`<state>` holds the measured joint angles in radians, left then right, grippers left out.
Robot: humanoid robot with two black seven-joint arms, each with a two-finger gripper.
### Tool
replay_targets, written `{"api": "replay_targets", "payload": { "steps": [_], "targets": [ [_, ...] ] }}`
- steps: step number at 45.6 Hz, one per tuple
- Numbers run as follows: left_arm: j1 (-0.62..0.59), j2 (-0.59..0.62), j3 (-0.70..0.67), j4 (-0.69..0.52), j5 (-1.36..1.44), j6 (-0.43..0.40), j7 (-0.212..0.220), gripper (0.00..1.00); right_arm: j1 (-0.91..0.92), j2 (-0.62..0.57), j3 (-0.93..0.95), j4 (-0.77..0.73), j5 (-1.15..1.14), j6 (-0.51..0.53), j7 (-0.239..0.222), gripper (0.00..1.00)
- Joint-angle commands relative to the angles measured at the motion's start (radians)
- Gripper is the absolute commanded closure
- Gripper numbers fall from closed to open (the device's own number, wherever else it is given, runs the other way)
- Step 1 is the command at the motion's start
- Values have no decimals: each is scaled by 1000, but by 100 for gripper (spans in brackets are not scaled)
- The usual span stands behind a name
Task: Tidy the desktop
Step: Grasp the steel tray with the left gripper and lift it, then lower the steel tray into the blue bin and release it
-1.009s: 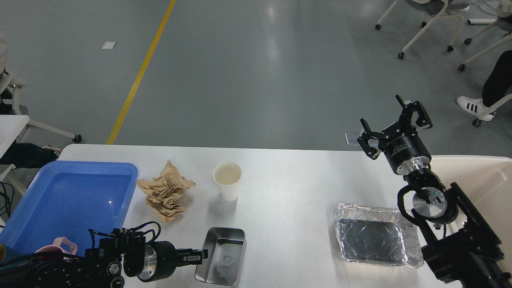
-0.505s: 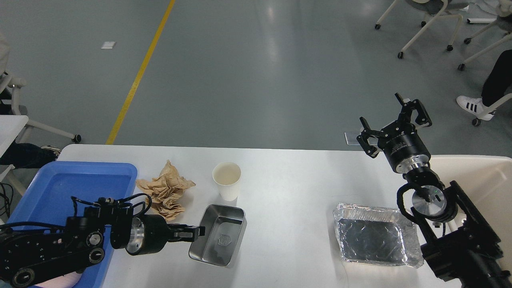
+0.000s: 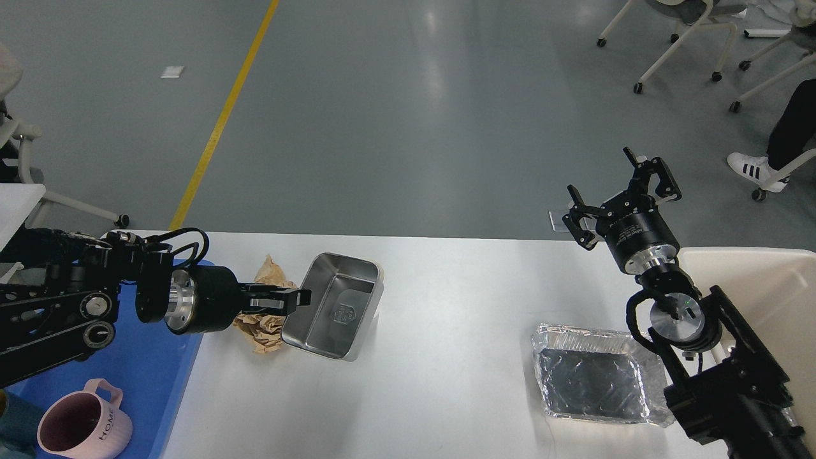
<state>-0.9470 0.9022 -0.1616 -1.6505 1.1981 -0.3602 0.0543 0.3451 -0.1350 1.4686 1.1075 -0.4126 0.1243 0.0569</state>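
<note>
Lifted off the desktop (image 3: pixel 459 306), one steel tin (image 3: pixel 335 305) in left hand (image 3: pixel 294 298)'s grip; right hand (image 3: pixel 621 197) spread.

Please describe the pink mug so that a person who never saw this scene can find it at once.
Find the blue tray at the left end of the white desktop. The pink mug stands in its near corner, open side up, with "HOME" on its side. It is the only pink thing.

white desktop (image 3: pixel 446 357) | blue tray (image 3: pixel 159 382) | pink mug (image 3: pixel 83 428) | silver tin (image 3: pixel 331 306)
</note>
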Motion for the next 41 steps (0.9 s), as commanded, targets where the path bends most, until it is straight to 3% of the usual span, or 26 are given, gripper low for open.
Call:
{"api": "replay_targets", "payload": {
  "steps": [1, 13, 23, 41],
  "targets": [
    [-12, 34, -25, -34, 0, -19, -2, 98, 2, 2, 1, 2, 0, -2, 0, 0],
    [-26, 115, -98, -41, -44, -45, 4, 97, 3, 0, -1, 0, 0, -5, 0, 0],
    [2, 273, -108, 17, -64, -31, 15, 97, 0, 2, -1, 0, 0, -5, 0, 0],
    [220, 353, -102, 337, -275, 110, -5, 97, -3, 11, -5, 2, -3, -5, 0, 0]
  ]
}}
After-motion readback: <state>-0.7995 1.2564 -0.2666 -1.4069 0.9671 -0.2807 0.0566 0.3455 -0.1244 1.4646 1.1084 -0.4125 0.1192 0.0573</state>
